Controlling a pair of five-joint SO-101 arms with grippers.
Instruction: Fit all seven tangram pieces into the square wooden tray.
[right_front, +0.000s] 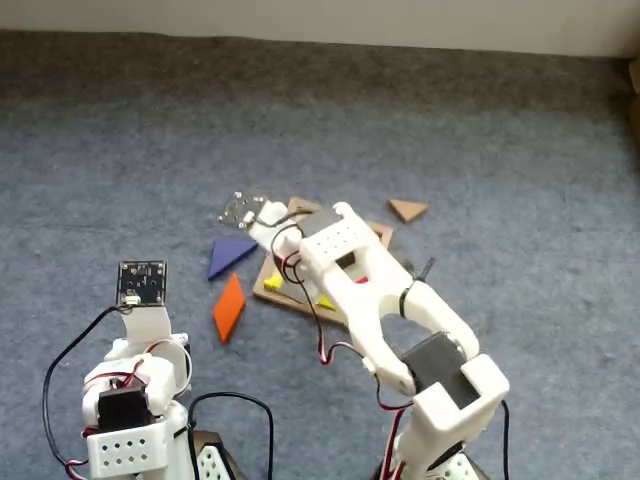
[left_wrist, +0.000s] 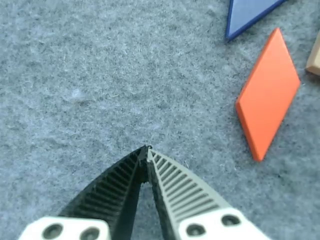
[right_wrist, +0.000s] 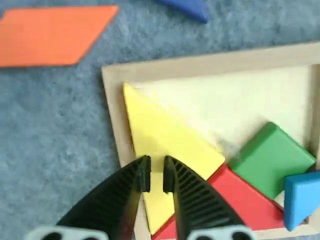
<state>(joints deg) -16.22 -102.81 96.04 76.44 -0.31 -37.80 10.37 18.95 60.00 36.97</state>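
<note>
Right gripper barely parted and empty, over yellow triangle in tray, red triangle and green square alongside, blue piece cut off, left gripper closed over carpet, orange parallelogram near.

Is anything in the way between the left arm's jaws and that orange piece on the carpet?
Nothing visible does. There is just bare grey carpet between the left gripper and the orange parallelogram.
</note>
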